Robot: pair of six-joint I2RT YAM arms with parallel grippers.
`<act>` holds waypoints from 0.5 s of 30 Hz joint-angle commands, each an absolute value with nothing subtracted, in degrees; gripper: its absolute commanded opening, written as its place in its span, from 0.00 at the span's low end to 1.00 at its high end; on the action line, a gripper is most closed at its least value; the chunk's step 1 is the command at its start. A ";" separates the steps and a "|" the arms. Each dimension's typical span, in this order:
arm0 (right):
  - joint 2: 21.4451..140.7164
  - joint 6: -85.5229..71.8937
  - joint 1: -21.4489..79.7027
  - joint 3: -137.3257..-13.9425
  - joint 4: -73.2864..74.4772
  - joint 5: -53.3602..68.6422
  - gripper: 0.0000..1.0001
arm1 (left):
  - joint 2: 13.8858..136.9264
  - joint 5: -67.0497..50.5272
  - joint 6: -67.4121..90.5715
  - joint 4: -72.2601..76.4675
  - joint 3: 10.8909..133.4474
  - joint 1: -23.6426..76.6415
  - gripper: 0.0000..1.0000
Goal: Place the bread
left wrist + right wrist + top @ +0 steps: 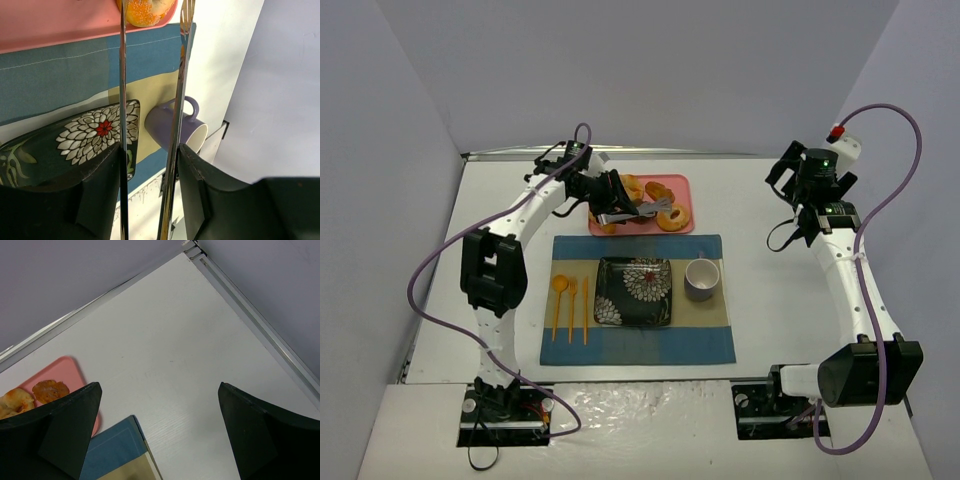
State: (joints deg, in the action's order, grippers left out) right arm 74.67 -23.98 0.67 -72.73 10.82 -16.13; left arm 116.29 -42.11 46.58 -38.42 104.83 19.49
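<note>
The bread (672, 218), a ring-shaped golden bun, lies on the pink tray (682, 182) at the back. My left gripper (616, 195) is shut on metal tongs (650, 208), whose tips reach the bun. In the left wrist view the two tong arms (179, 100) run up from my gripper (150, 150) and stand on either side of the orange bun (145, 11) at the tray's edge (50, 25). I cannot tell whether the bun is lifted. My right gripper (798, 215) (160, 395) is open and empty over the bare table at the back right.
A dark floral plate (633, 290) (75, 145) and a purple cup (701, 278) (170, 127) sit on the blue and tan placemat (700, 340). Orange cutlery (570, 300) lies left of the plate. Other pastries (632, 188) (50, 390) share the tray.
</note>
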 commanded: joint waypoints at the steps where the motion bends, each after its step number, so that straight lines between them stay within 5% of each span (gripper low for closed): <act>1: 73.39 -23.95 0.26 -72.73 7.16 -17.71 1.00 | 113.55 -42.06 44.37 -39.71 107.25 19.21 0.43; 15: 72.94 -23.73 0.26 -72.73 7.29 -18.43 1.00 | 118.10 -42.83 46.83 -35.28 106.68 19.47 0.43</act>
State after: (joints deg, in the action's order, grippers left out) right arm 74.66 -23.95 0.67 -72.62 10.64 -16.23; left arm 117.45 -41.63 45.16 -39.77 104.81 19.42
